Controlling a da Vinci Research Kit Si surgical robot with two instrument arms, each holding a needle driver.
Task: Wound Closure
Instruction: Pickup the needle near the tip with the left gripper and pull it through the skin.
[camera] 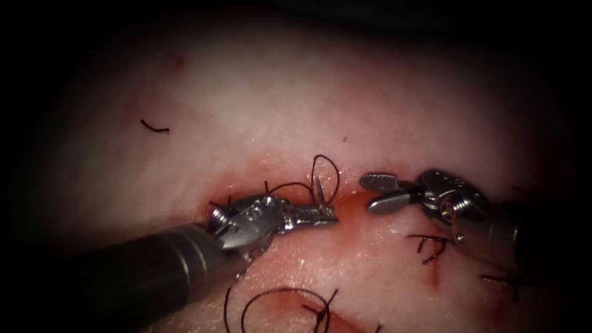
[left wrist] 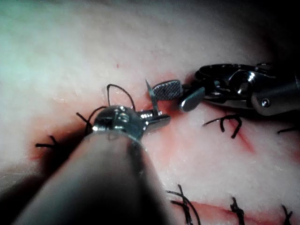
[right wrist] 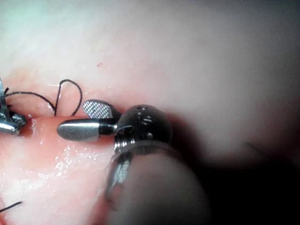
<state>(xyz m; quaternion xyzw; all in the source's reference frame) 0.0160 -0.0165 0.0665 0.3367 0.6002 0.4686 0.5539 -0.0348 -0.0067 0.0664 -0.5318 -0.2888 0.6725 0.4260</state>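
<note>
At the cut, left tool (camera: 324, 214) has jaws clamped on the needle (camera: 319, 191) near its tip end; point stands up out of the tissue (camera: 296, 105), thread (camera: 327, 169) looping just behind it. Right tool (camera: 385, 191) sits just beside, jaws spread wide, holding nothing, seemingly placed to receive. No containers present.

The right gripper (right wrist: 86, 119) hangs with its jaws spread apart and nothing between them, just over the tissue (right wrist: 187, 51). Ahead of its tips a dark thread (right wrist: 65, 91) loops up from the reddened cut (right wrist: 42, 123)
</note>
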